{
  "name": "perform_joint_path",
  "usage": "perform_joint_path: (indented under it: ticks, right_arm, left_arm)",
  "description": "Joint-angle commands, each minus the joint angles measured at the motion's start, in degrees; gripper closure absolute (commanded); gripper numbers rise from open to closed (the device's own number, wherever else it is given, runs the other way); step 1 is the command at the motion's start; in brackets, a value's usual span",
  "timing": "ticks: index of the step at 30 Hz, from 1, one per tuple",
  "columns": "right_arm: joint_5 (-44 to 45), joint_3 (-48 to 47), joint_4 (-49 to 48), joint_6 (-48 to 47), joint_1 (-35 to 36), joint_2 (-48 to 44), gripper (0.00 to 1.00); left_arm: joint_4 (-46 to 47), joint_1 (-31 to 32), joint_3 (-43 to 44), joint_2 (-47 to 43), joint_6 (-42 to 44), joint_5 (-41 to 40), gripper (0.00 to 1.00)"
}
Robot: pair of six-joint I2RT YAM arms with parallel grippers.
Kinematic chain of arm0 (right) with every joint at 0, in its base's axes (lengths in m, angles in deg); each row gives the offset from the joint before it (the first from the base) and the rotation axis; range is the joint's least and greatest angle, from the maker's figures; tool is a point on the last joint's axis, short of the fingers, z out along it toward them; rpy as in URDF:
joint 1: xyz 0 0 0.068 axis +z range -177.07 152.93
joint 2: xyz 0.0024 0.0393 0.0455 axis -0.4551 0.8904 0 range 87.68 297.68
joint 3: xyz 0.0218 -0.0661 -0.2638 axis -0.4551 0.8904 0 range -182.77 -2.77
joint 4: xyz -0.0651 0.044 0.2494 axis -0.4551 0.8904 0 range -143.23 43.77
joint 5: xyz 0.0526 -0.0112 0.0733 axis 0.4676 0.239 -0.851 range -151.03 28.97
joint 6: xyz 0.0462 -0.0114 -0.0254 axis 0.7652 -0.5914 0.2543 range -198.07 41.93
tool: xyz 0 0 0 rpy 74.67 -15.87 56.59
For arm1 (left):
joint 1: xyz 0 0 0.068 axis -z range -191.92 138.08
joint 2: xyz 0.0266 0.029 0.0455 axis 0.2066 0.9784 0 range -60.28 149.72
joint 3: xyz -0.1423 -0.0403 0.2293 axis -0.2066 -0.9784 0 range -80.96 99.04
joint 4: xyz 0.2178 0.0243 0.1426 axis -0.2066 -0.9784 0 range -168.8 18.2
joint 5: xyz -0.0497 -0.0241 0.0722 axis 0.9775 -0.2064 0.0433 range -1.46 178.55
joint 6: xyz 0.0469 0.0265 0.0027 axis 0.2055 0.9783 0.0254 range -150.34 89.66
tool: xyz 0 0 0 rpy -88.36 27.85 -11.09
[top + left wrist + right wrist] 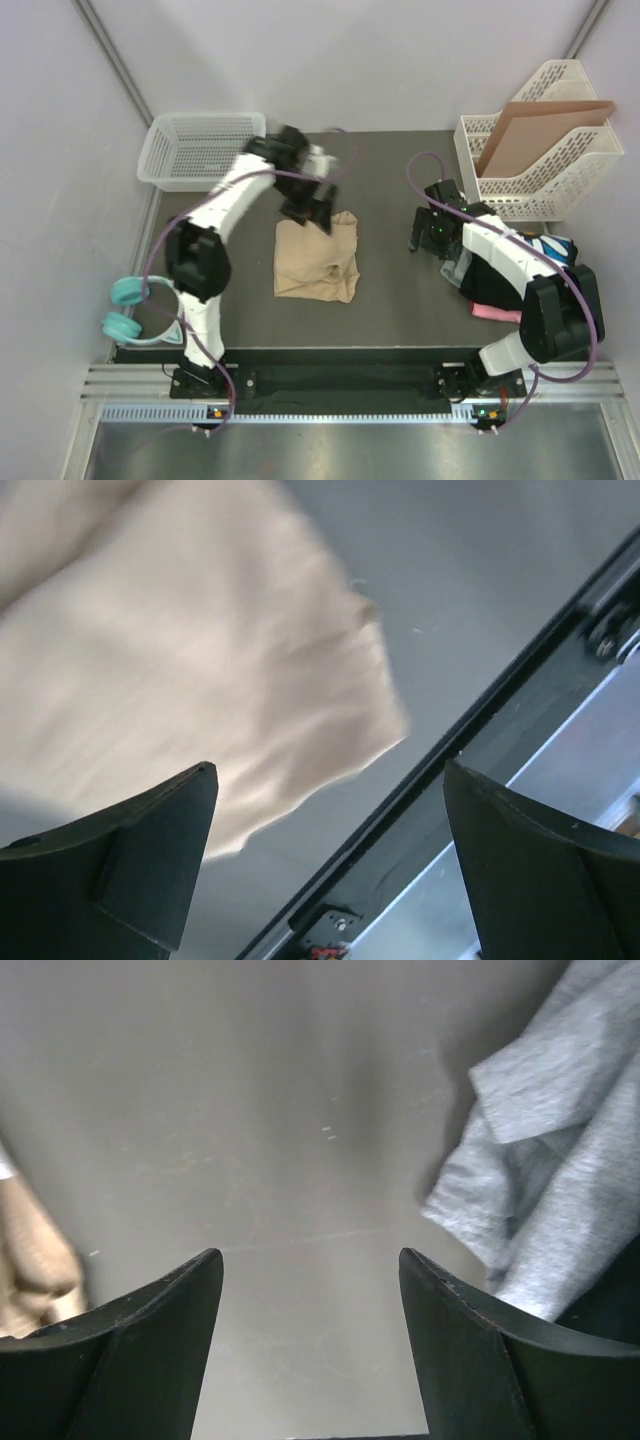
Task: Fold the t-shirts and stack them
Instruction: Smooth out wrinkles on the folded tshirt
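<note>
Left tool (pixel 316 214): fingers spread wide with nothing between them. It hangs over the far edge of the tan shirt, and its wrist view shows cloth, bare surface and the table's edge and rail in the gap.
Right tool (pixel 310 1260): fingers apart and empty, held over bare surface between the tan shirt and the pile.
Tan shirt (pixel 318 260): lies mid-surface as a compact, roughly rectangular bundle. It is somewhat rumpled, and its edges are not fully square.
Long axis of tan shirt: runs from the far side toward the arm bases, tilted slightly.
Pile (pixel 500 285): sits at the right side of the surface, partly under the right arm. A grey shirt (pixel 545 1175), a black shirt (pixel 492 278) and a pink shirt (pixel 495 312) are heaped together unfolded.
Governing relation: the tan shirt begins directly below the left tool and extends toward the near side. The left arm is clearly the nearer, and the right tool stands well apart from the shirt.
Second relation: the grey shirt lies just beside the right tool, on its right and toward the near side, so the pile falls to the right arm.
Progress, judged: one shirt appears folded, the others are not started, and no stack is formed.
Risk, judged: a loose sleeve in the heap may drag neighbouring shirts along when one is lifted.
Surface (pixel 400 300): dark mat, bare between shirt and pile.
</note>
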Motion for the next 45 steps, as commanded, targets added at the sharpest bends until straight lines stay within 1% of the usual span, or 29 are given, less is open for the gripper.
perform_joint_path:
  ticks: [1,2,3,4,5,6,7,8,9,10,13,15,16,19,26,30,37,41,45]
  right_arm:
    - [-7.6,-4.6,-2.0,1.5,1.9,-3.7,0.29]
    - [-7.8,-6.2,-2.5,1.8,4.4,-3.1,0.29]
    - [-9.2,-8.5,-1.6,1.9,6.0,-0.6,0.29]
    - [-9.3,-13.8,-0.8,1.9,7.6,1.4,0.28]
    - [-9.4,-16.8,0.1,1.9,10.4,3.3,0.28]
    - [-10.0,-19.7,1.1,2.0,11.7,7.5,0.28]
    - [-11.2,-25.3,1.5,1.9,12.6,9.5,0.28]
    - [-11.8,-28.0,1.8,2.0,14.2,11.6,0.28]
    - [-12.3,-30.6,2.5,2.0,14.9,15.8,0.28]
    - [-13.3,-36.0,3.1,2.2,15.6,17.7,0.28]
    - [-15.7,-43.8,4.2,2.6,17.0,25.0,0.28]
    - [-17.4,-45.4,4.0,3.1,17.6,29.0,0.28]
    - [-19.3,-45.6,3.8,3.5,17.8,29.9,0.28]
    - [-20.4,-43.0,2.8,3.9,19.5,30.9,0.28]
    - [-21.4,-32.0,-0.4,4.1,23.0,26.2,0.28]
    - [-20.1,-26.5,-0.9,4.2,23.7,22.0,0.28]
    - [-14.8,-16.4,-0.9,4.2,24.0,15.2,0.28]
    - [-12.5,-16.3,0.1,3.1,23.6,16.5,0.28]
    - [-10.0,-23.4,4.5,2.7,24.1,18.3,0.29]
  left_arm:
    - [5.8,-22.1,-8.6,-13.1,-1.7,7.3,0.01]
    - [7.2,-26.9,-11.7,-14.0,-0.9,7.1,0.01]
    - [7.1,-28.6,-12.9,-14.6,0.0,6.8,0.01]
    - [7.5,-29.9,-14.4,-16.4,0.9,6.1,0.01]
    - [9.0,-31.9,-18.1,-17.5,1.1,5.7,0.01]
    - [9.8,-32.4,-20.0,-18.6,1.3,5.6,0.01]
    - [10.7,-32.6,-21.9,-21.0,1.7,5.2,0.01]
    - [11.3,-32.6,-25.1,-22.1,2.0,4.4,0.01]
    - [12.6,-32.6,-26.6,-23.1,2.1,4.0,0.01]
    - [13.1,-32.6,-27.9,-24.9,2.3,3.6,0.01]
    - [13.9,-32.7,-31.0,-27.3,2.9,2.2,0.01]
    - [14.0,-32.7,-31.7,-28.0,2.8,1.4,0.01]
    - [14.1,-32.8,-31.8,-28.6,2.9,1.1,0.01]
    - [14.8,-32.8,-32.7,-29.4,2.5,0.7,0.01]
    - [16.4,-32.8,-34.1,-28.8,2.0,-0.8,0.01]
    - [17.1,-32.7,-34.7,-28.9,2.0,-1.4,0.01]
    - [17.0,-32.8,-34.8,-29.5,3.0,-2.6,0.01]
    - [17.1,-32.8,-34.9,-29.7,3.0,-3.0,0.01]
    - [16.6,-32.8,-34.4,-30.6,3.5,-3.6,0.01]
